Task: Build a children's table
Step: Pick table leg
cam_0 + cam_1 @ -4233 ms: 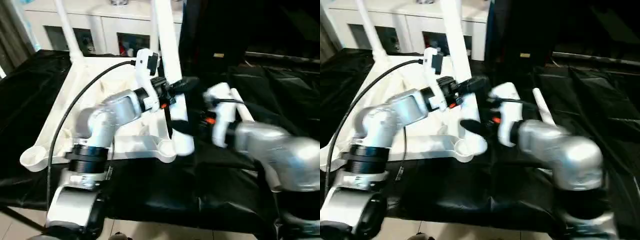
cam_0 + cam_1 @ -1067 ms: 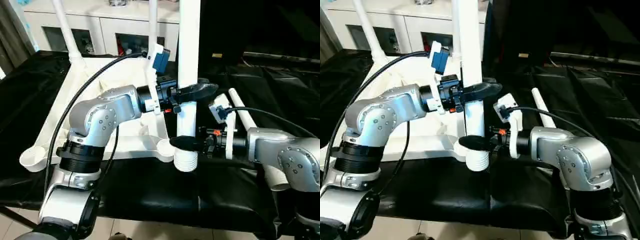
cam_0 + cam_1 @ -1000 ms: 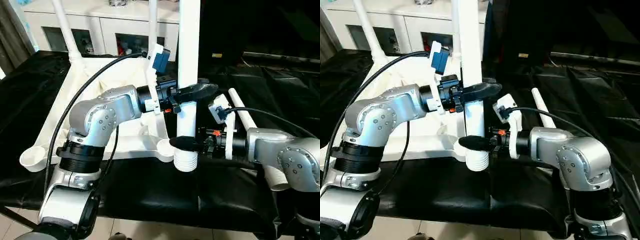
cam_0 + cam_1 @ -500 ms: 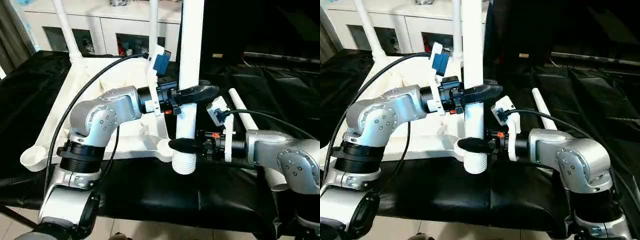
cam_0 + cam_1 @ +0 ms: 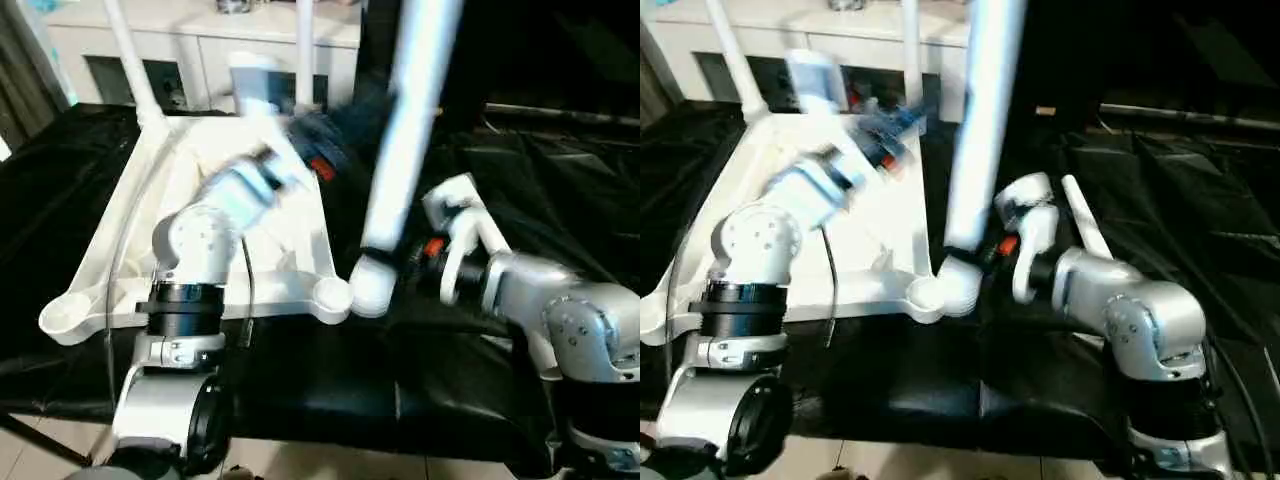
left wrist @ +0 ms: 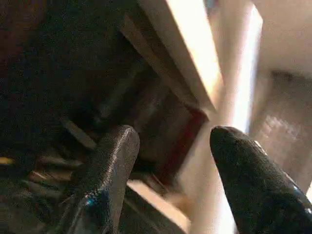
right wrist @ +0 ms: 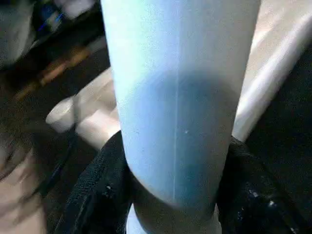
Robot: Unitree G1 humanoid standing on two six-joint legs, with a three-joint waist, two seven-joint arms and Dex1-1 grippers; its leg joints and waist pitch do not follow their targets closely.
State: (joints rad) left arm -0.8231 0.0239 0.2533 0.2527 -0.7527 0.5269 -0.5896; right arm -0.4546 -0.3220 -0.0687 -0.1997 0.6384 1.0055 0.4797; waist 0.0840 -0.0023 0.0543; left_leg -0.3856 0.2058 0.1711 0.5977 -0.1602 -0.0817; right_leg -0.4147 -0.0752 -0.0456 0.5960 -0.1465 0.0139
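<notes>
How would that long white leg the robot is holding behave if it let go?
The leg looks like a stiff, hollow plastic tube, so probably light. It leans, gripped only near its lower end by the right gripper, so it would likely topple. Being round, it might roll on the black cloth.

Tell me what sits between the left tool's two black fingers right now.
Nothing: in the left wrist view the gap between the left tool's fingers is empty, with a blurred dark background and part of a long white pole behind it.
</notes>
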